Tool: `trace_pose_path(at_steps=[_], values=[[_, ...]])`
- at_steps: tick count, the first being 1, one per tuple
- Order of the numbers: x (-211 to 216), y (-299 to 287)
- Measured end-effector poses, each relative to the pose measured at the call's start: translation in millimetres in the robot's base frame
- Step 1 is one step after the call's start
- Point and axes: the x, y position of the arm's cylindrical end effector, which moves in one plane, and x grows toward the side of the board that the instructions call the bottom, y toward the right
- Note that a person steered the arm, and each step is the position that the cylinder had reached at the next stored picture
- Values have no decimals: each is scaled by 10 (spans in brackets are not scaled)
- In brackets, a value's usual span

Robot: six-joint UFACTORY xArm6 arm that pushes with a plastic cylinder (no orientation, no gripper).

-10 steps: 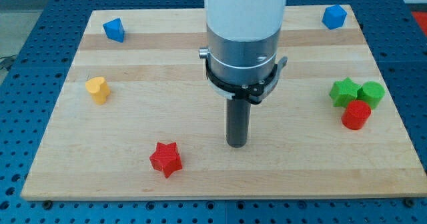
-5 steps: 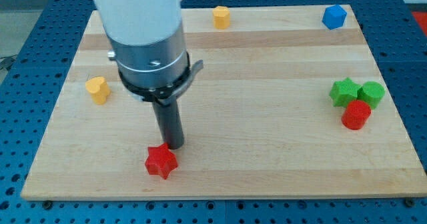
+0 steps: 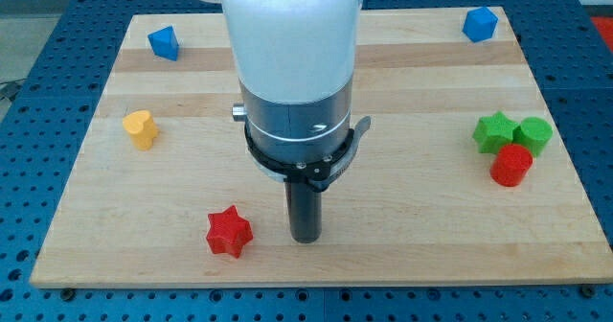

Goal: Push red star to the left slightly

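Observation:
The red star lies on the wooden board near the view's bottom, left of centre. My tip rests on the board to the star's right, a short gap away and not touching it. The arm's white and grey body rises above the tip and hides the board's middle and part of its top edge.
A yellow block sits at the view's left. A blue block is at the top left, another blue block at the top right. A green star, a green block and a red cylinder cluster at the right.
My tip went from the star's right to its upper right edge, then back to its right. The star has slid slightly left. The arm now hides the top yellow block.

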Motion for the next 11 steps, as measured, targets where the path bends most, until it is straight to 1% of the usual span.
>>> trace_pose_path(at_steps=[1,3,4,5,6,7,8,9,10,11], values=[[0,-370],[-51,-370],[-275,-527],[-386,-551],[-386,-519],[182,73],[341,104],[418,-220],[400,-220],[124,-263]])
